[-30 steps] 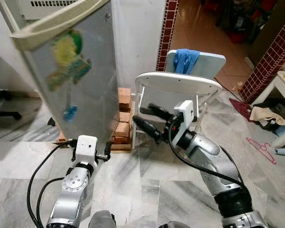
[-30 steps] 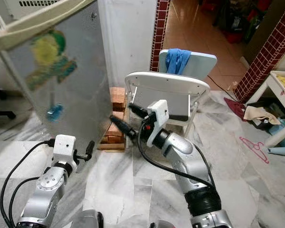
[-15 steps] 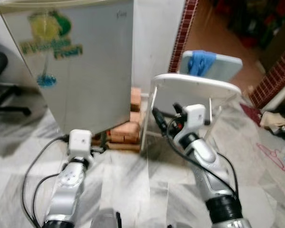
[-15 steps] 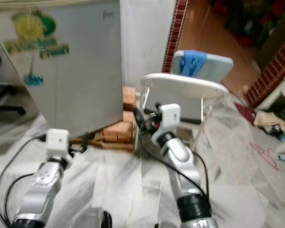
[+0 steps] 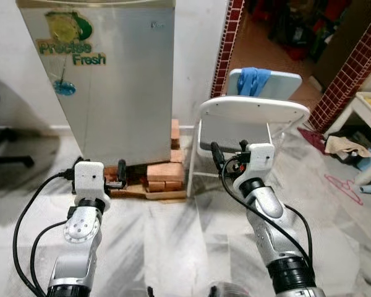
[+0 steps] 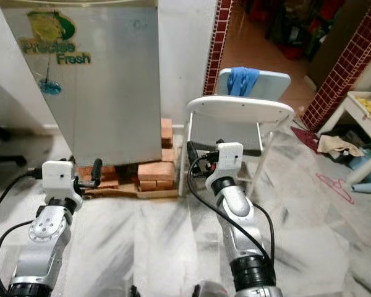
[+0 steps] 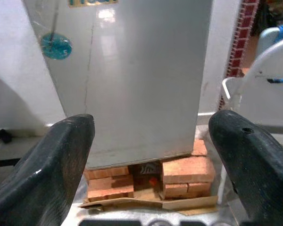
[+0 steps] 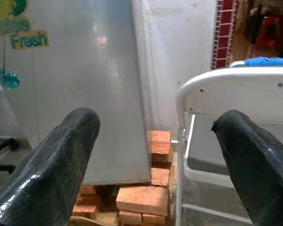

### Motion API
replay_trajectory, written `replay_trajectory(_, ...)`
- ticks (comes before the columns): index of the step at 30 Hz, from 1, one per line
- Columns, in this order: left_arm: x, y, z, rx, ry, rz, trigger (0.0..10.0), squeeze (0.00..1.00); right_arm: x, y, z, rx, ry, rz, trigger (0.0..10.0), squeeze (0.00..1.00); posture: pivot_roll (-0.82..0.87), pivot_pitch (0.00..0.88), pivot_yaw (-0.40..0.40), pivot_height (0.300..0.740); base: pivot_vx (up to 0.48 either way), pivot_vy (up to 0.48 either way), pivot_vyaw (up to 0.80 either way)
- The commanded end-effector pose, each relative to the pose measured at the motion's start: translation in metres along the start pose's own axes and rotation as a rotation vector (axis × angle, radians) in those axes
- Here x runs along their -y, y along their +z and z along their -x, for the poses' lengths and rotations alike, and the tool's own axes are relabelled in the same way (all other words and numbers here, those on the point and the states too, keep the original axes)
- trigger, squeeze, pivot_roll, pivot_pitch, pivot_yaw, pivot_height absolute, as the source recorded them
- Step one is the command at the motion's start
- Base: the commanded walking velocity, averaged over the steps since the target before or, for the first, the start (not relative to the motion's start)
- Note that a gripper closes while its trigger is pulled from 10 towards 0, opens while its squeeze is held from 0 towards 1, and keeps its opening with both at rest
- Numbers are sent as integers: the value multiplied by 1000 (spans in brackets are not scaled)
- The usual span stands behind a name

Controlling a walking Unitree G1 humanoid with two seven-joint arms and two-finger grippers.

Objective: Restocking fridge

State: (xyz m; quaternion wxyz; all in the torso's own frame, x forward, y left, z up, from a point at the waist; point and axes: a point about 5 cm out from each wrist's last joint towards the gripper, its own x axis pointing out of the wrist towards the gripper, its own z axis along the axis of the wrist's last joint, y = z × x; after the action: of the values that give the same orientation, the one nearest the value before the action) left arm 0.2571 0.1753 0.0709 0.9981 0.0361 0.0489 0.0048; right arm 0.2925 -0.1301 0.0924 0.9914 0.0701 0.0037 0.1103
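Standing across the upper left of the head views, the grey fridge (image 5: 114,74) has its door shut flat, a green "Precise Fresh" sticker (image 5: 71,46) near its top, and it rests on a stack of red bricks (image 5: 164,173) over a flattened sheet of cardboard (image 5: 154,195). Marbled grey floor tiles (image 5: 173,247) fill the lower half of the frame, and a white wall runs behind the fridge to a red-tiled pillar (image 5: 227,43) at top centre. Right of centre a white folding chair (image 5: 253,114) stands just beside the bricks, a second chair behind it draped with a blue cloth (image 5: 253,77). At the far right edge lie a low white table (image 6: 365,114), some crumpled cloth and a pink hanger (image 5: 340,185). Half a second ago the whole picture was blurred and tilted; it now sits level and sharp, which is the camera's shift, and a second ago the fridge door stood swung open, where it now lies closed. The left gripper (image 5: 120,176) hangs low before the fridge's foot, and the right gripper (image 5: 217,159) is raised before the chair's seat; each wrist view shows its two fingers spread wide with nothing between them. The fridge's top is cut off by the frame, and a dark office chair at the left edge is mostly hidden.
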Motion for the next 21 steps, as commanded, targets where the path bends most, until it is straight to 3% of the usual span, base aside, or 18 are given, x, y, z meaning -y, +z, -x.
replay_trajectory(1,7,1,-1,5,-16,9,10000,0,11,-4,5,-16,-48,7,10000,0,19,0,-7,740,0,476,0)
replay_trajectory(5,6,1,-1,7,-14,9,10000,0,12,-5,6,-16,-54,6,10000,0,19,0,-7,740,0,476,0)
replay_trajectory(16,9,2,-4,13,-15,18,10000,0,12,-4,3,-6,-61,13,10000,0,10,0,-6,740,0,476,-709)
replay_trajectory(21,9,3,-5,14,-10,17,10000,0,11,-3,2,-1,-58,14,10000,0,8,0,-6,740,0,476,-378)
